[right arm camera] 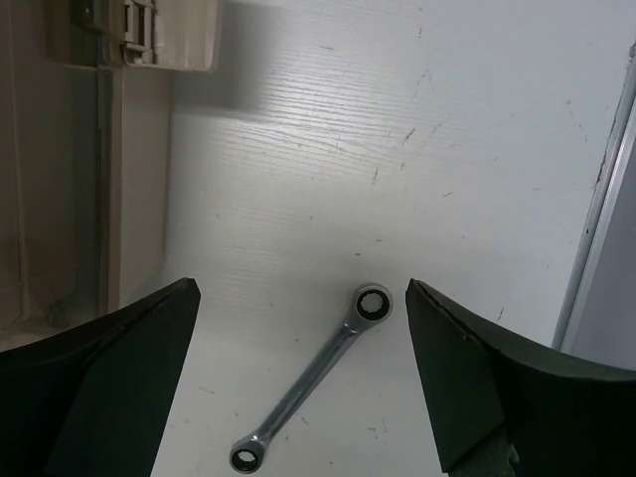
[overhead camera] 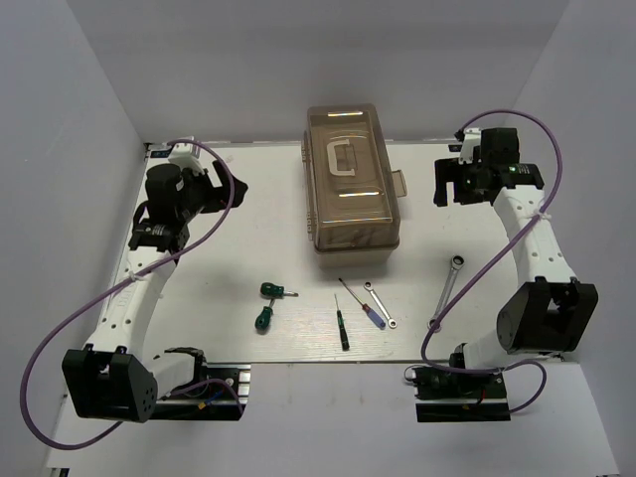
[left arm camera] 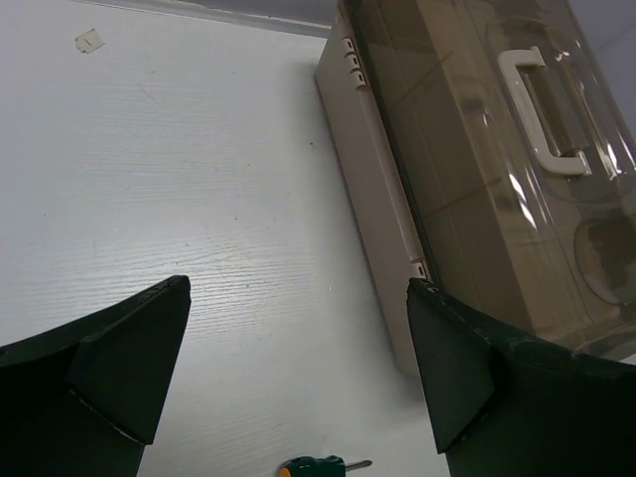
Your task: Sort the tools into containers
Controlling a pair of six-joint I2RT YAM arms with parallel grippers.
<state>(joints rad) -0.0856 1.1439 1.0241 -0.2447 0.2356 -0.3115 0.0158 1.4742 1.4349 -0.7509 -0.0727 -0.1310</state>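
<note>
Near: six tools [overhead camera: 342,328] lie loose, none in the box yet | Far middle: box [overhead camera: 350,179] shut | Far sides: left gripper [left arm camera: 298,283] and right gripper [right arm camera: 303,283] wide open, holding nothing | Tip: open box first; right lifts latch [overhead camera: 399,185] side slowly, left holds box still.

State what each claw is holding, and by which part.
Nothing is held: the left claw and the right claw both stand open and empty.

Tabletop [overhead camera: 248,229] holds a toolbox [overhead camera: 353,179]. Before it: green screwdrivers [overhead camera: 277,290] [overhead camera: 264,318], dark screwdriver [overhead camera: 343,329], blue-red screwdriver [overhead camera: 374,316], two wrenches [overhead camera: 446,292] [overhead camera: 370,289].
</note>
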